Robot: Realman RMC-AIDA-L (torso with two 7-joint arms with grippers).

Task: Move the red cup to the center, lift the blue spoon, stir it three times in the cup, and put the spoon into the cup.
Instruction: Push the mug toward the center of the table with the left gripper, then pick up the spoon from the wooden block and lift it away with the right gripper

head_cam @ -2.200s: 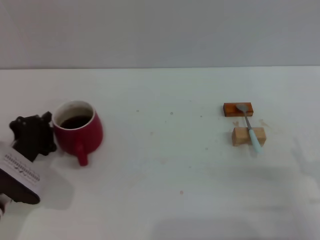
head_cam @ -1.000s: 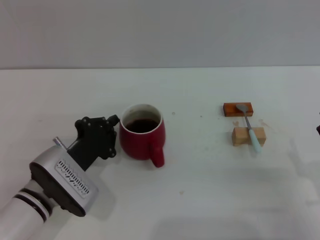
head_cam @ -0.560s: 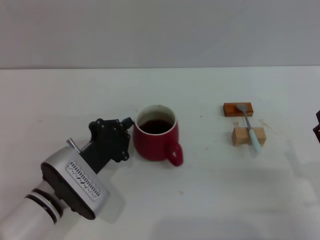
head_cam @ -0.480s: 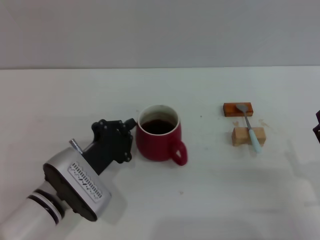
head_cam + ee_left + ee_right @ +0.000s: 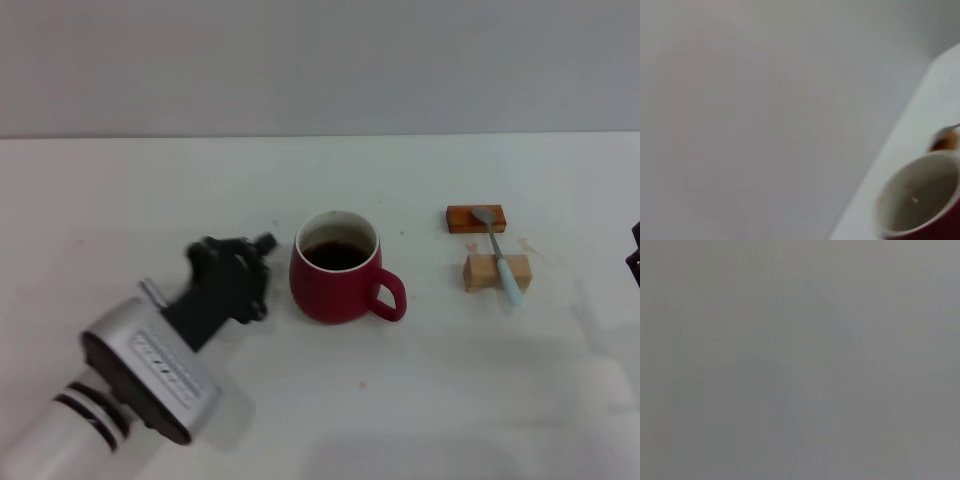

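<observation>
Head view shows the cup (image 5: 338, 281) near the middle of a white table (image 5: 320, 400). It is a squat, rounded mug of glossy dark-red ceramic, with a white inside and dark liquid in it. Its loop handle points to the robot's right.

Just beside the cup, on its left side, is the left gripper (image 5: 262, 268). It is black and blurred, on a silver wrist with a black band. I cannot tell how far its fingers are apart, but it does not touch the cup wall.

The spoon (image 5: 498, 252) lies well apart from the cup, to the right. It is slim, with a pale blue handle and a grey metal neck and bowl. The bowl rests on a flat orange-brown block (image 5: 476, 218), and the handle lies across a tan wooden block (image 5: 497, 272) nearer to the robot. The end of the handle sticks out past the tan block.

At the right edge of this view a small dark part shows; it seems to be the right gripper (image 5: 634, 252), but its fingers are not visible.

Left wrist view shows what the head view does not: the cup (image 5: 920, 202) from close, with its smooth white inside and white rim, and behind it a small part of the orange-brown block (image 5: 944, 142). Most of this view is a plain grey wall (image 5: 765, 110).

Right wrist view gives only a flat grey field.

The table is matte with a few small specks, and the same grey wall stands behind it.
</observation>
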